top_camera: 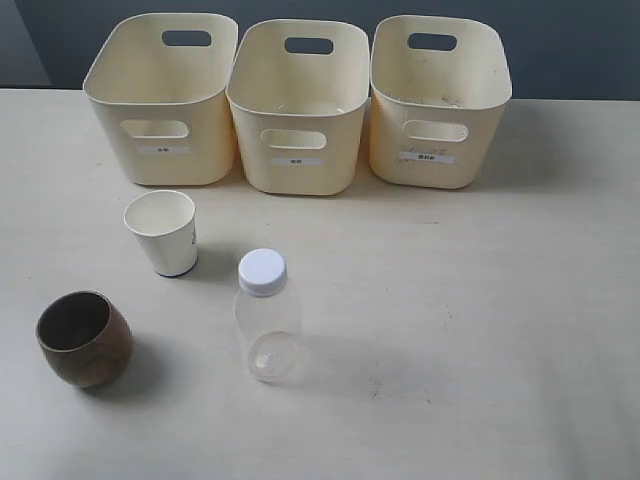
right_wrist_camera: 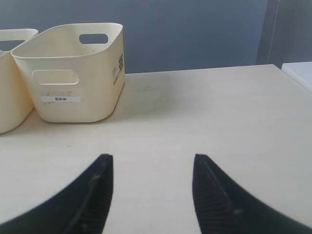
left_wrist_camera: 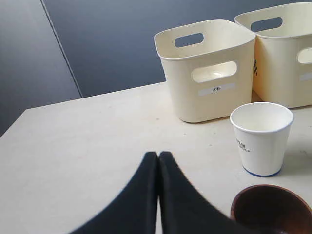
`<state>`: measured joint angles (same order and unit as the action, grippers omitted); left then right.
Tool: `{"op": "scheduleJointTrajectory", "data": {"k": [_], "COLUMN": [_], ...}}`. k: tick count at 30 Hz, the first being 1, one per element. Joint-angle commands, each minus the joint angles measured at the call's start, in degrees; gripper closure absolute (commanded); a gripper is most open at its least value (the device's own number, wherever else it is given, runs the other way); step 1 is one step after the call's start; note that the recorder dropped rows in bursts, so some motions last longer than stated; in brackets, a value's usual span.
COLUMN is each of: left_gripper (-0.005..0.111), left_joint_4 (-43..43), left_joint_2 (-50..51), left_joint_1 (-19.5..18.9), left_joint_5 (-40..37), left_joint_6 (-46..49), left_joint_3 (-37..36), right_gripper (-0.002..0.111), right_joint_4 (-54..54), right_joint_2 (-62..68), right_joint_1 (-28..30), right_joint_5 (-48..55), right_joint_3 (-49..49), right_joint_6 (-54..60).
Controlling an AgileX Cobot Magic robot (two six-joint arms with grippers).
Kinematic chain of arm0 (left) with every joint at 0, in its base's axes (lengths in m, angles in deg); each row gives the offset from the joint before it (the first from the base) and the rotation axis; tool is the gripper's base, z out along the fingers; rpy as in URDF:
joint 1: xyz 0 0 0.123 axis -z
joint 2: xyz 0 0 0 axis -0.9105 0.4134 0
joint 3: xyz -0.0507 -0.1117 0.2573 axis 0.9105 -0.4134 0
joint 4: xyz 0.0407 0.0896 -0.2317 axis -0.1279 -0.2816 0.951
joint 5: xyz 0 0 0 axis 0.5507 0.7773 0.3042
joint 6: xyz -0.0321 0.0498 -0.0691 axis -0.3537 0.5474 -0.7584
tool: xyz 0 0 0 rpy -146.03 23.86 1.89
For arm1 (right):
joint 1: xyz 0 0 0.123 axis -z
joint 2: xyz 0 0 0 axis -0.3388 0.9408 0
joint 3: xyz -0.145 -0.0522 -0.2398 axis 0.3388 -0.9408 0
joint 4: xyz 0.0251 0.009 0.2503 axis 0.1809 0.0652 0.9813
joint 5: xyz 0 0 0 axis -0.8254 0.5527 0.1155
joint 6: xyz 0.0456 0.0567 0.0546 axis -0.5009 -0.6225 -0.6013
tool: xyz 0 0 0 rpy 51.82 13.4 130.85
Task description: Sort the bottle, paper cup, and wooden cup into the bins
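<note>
Since neither arm is caught in the exterior view, nothing there can be placed against the jaws. None of the sorting is judged to be done: the bottle (top_camera: pixel 266 320), the paper cup (top_camera: pixel 162 233) and the wooden cup (top_camera: pixel 84 338) are stood upright and apart on the desk (top_camera: pixel 480 300), short of the three bins (top_camera: pixel 297 105). A wrong bin is judged the chief risk, since the bins are alike and their labels are tiny in the exterior view. The tall, seemingly empty bottle could also be toppled by a glancing approach.

In the left wrist view a knock is to be feared. The wooden cup is found nearest the left jaws, ahead and to one side. The paper cup is set further ahead on that side, with the left bin (left_wrist_camera: pixel 207 68) beyond it. Were the jaws driven forward as they stand, a cup would be pushed rather than gripped, and the rounded wooden wall could be squeezed out of a shallow pinch. The left jaws are pressed together tip to tip, with nothing held or touched.

In the right wrist view the bottle is not shown, so any reach for it would be begun unseen. Only the right bin (right_wrist_camera: pixel 73 73) is seen in full, ahead of the right jaws and off to one side. The right jaws are held well apart over bare desk, with nothing between them.
</note>
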<state>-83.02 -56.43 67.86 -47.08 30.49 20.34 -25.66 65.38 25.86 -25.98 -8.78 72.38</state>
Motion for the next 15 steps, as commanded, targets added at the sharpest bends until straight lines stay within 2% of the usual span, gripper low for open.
{"op": "scheduleJointTrajectory", "data": {"k": [1,15], "left_gripper": [0.107,0.107], "left_joint_4": [-0.33,-0.33], "left_joint_2": [-0.28,-0.28], "left_joint_1": [0.18,0.18], "left_joint_5": [0.31,0.31], "left_joint_6": [-0.11,-0.11], "left_joint_3": [-0.07,-0.07], "right_gripper": [0.06,0.06], "right_joint_4": [0.02,-0.74], "right_joint_2": [-0.32,-0.32], "right_joint_1": [0.18,0.18], "right_joint_5": [-0.41,-0.17], "right_joint_3": [-0.08,-0.08], "right_joint_6": [-0.02,-0.02]}}
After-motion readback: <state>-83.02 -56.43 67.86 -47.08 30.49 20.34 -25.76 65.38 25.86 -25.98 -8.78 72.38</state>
